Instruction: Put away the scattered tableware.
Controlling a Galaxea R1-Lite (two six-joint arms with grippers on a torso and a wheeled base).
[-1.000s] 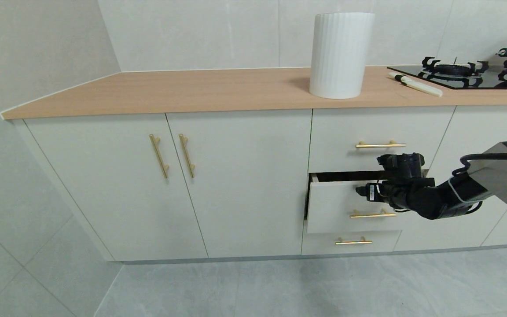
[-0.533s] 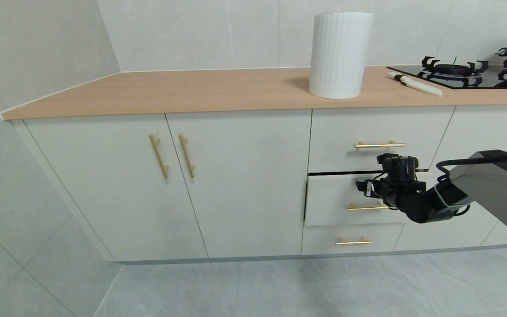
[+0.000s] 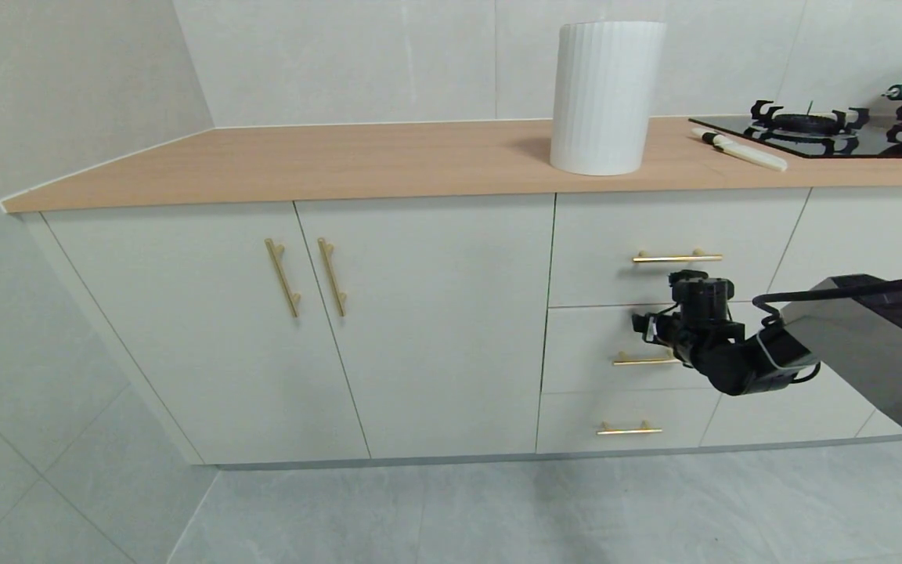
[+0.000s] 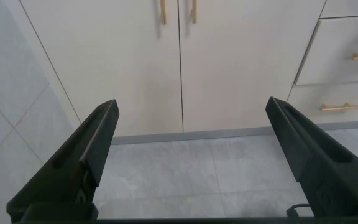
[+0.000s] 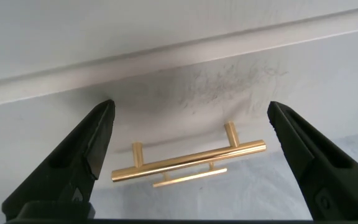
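Your right gripper (image 3: 642,332) is sitting at the front of the middle drawer (image 3: 584,345), just above its handle (image 3: 645,359). Its fingers are standing wide apart and are holding nothing. In the right wrist view the handle (image 5: 188,163) is showing in the gap between them, beyond the tips. Whether the tips are touching the drawer front, you cannot tell. The drawer is lying nearly shut, still standing out slightly from the drawers above and below it.

The one piece of tableware you are seeing, a long white utensil (image 3: 739,150), is lying on the counter (image 3: 341,160), just beside the stove (image 3: 811,135) and well apart from the gripper. A tall white ribbed cylinder (image 3: 606,98) is standing upright on the counter near the utensil.

Your left gripper (image 4: 191,104) is hanging low, its fingers equally wide and empty, facing the cabinet doors (image 4: 179,56) over the floor (image 4: 185,174).
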